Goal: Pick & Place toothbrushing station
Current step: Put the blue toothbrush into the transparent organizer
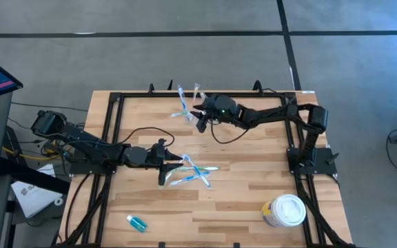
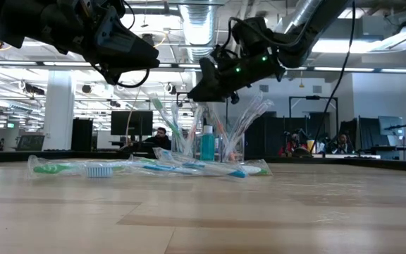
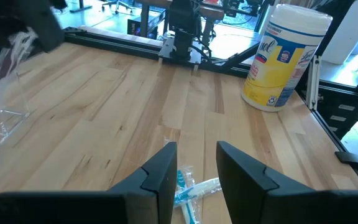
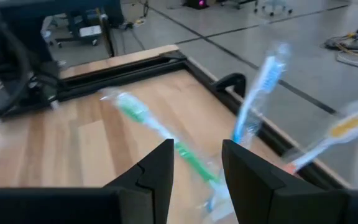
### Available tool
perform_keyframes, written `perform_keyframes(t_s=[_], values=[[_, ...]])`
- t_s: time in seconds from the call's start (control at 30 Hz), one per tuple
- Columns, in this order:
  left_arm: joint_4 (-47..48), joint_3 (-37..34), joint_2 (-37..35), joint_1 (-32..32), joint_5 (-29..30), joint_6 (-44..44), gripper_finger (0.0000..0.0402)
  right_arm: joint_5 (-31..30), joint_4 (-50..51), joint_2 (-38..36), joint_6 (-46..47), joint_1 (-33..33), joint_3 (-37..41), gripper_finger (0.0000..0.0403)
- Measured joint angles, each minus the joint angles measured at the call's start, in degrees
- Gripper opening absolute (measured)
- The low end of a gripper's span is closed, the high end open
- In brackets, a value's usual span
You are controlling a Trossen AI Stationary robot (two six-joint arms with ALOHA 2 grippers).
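The toothbrushing station point(image 1: 187, 105), a low clear plastic holder, stands near the table's far edge with wrapped toothbrushes sticking up out of it: green point(image 4: 154, 127), blue point(image 4: 260, 87) and orange point(image 4: 344, 130). My right gripper point(image 1: 200, 120) hovers open just to its near right, above the brushes point(image 2: 210, 137), with nothing between its fingers point(image 4: 197, 165). My left gripper point(image 1: 164, 169) hangs open at mid table, above several wrapped toothbrushes point(image 1: 195, 172) lying flat on the wood; one point(image 3: 191, 190) shows below its fingers.
A white-lidded wipes tub point(image 1: 284, 210) stands at the near right corner. A small bottle of blue liquid point(image 1: 136, 222) lies near the near left edge. A black frame rail point(image 1: 109, 138) rims the table. Bare wood lies between the loose brushes and the holder.
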State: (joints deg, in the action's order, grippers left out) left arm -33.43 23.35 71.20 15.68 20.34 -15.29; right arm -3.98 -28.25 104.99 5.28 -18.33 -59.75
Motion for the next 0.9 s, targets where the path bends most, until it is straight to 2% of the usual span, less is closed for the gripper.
perform_keyframes(t_s=[0.6,0.9], values=[[0.02,0.0,0.0,-0.02,0.0,0.01,0.0106,1.6,5.79,-0.18,-1.2,7.21,0.02,0.0127],[0.02,0.0,0.0,-0.02,-0.02,0.0,0.0106,6.14,7.43,-0.18,-0.74,10.52,0.02,0.0127]])
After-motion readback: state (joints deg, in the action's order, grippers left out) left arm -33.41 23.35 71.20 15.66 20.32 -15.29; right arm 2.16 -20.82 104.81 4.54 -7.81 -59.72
